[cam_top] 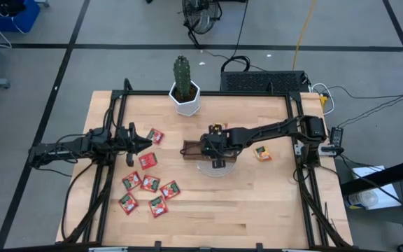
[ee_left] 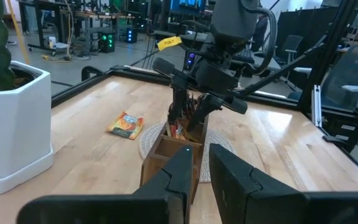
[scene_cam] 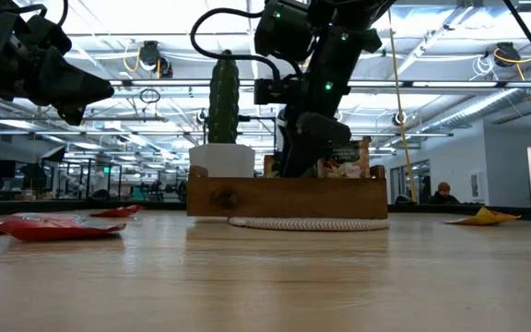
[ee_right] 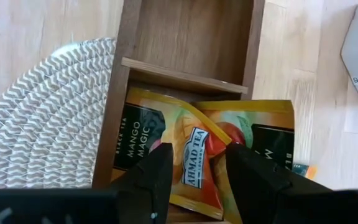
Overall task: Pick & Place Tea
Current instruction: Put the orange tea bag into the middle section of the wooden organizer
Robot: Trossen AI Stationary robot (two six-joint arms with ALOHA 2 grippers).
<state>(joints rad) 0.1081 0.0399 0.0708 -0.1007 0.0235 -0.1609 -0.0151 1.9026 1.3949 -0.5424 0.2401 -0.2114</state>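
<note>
Potted cactus (cam_top: 182,78), woven mat (ee_right: 48,118), floor fan (cam_top: 201,14)

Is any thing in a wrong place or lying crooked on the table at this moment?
Yes. In the wooden tray, the orange tea sachets under the right end effector lie tilted and overlapping, and one corner sticks out over the tray wall. One orange sachet lies alone, right of the tray, another behind it. The red sachets are scattered loosely near the left end effector.

Count from high view: 7 red sachets (cam_top: 150,183) loose on the table left of centre, 1 orange-yellow sachet (cam_top: 262,153) loose on the right, 1 behind the tray. At least 2 orange-yellow sachets (ee_right: 194,155) in the wooden tray (cam_top: 192,148), more hidden maybe. 1 tray, 1 woven mat (cam_top: 215,169), 1 potted cactus (cam_top: 184,86), 2 arms
</note>
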